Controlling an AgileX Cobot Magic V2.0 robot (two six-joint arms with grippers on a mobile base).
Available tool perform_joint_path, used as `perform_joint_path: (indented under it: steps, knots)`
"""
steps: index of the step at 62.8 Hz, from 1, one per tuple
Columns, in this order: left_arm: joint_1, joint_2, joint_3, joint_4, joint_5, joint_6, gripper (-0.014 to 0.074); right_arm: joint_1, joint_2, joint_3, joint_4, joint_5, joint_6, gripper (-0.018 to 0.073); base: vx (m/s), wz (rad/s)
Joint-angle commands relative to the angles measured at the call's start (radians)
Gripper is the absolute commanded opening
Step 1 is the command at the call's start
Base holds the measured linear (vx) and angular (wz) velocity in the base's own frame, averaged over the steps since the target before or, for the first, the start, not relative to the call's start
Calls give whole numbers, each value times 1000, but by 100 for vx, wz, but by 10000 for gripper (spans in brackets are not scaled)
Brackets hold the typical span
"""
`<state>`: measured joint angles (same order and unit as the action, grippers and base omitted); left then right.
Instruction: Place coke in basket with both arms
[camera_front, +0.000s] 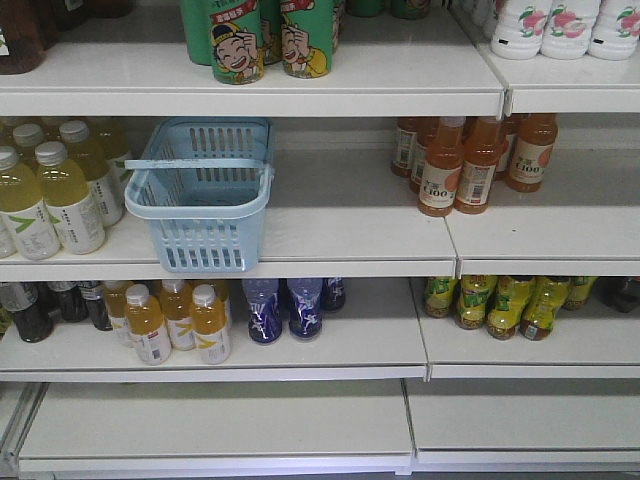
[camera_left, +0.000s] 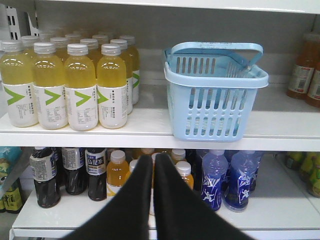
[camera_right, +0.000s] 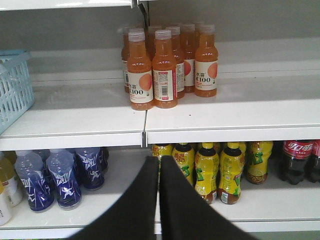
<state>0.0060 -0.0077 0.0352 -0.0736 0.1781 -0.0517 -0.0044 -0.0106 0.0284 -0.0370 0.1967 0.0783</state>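
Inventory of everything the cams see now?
basket: one, light blue, middle shelf, centre-left
yellow drink bottles: about a dozen, middle shelf, left of basket
orange C100 bottles: several, middle shelf, right
cartoon cans: at least three, green, top shelf
white bottles: three showing, top shelf, right
dark bottles: several, lower shelf, far left
orange juice bottles: several, lower shelf, left
blue bottles: several, lower shelf, centre
yellow-green bottles: several, lower shelf, right
cola bottles: two showing, red labels, lower shelf, far right
coke can: none in sight
left gripper: one, black, shut
right gripper: one, black, shut
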Motion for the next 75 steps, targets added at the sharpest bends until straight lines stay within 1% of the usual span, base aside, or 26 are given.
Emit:
perform_joint_path:
  steps: [1, 44, 48, 52, 53, 54, 56, 57, 60, 61, 63, 66, 69, 75]
  knots:
    - [-4, -19, -33, -11, -70, -7, -6, -5, -13, 8, -8, -71, -10, -6, 0, 0]
    - [-4, -19, -33, -11, -70, -7, -6, -5, -13, 8, -8, -71, -10, -6, 0, 0]
    - [-4, -19, -33, -11, -71, -17, -6, -5, -13, 8, -8, -71, -10, -6, 0, 0]
    - [-4, -19, -33, -35, -72, -65, -6, -5, -13, 8, -8, -73, -10, -6, 0, 0]
    - [-4, -19, -33, -57, -74, -84, -6, -5, -13, 8, -8, -73, -10, -6, 0, 0]
    - [-4, -19, -33, -89, -78, -131, -6, -5, -13, 8, -8, -73, -10, -6, 0, 0]
    - [-4, -19, -33, -142, -86, -189, -6, -5, -13, 8, -8, -73, -10, -6, 0, 0]
    - [-4, -19, -33, -183, -89, -234, -6, -5, -13, 8, -8, -73, -10, -6, 0, 0]
    - [-4, -19, -33, -272, -89, -330, -6, -5, -13, 8, -8, -73, -10, -6, 0, 0]
    - [-4, -19, -33, -303, -89, -353, -6, -5, -13, 8, -8, -73, -10, -6, 0, 0]
    - [-4, -19, -33, -339, -87, -401, -6, -5, -13, 8, -8, -73, -10, -6, 0, 0]
    - [-4, -19, -33, -383, -86, -441, -6, -5, -13, 8, -8, -73, -10, -6, 0, 0]
    - [-4, -19, -33, -404, -86, -449, -6, -5, -13, 8, -8, -73, -10, -6, 0, 0]
    - [-4, -19, -33, -404, -104, -448, -6, -5, -13, 8, -8, -73, -10, -6, 0, 0]
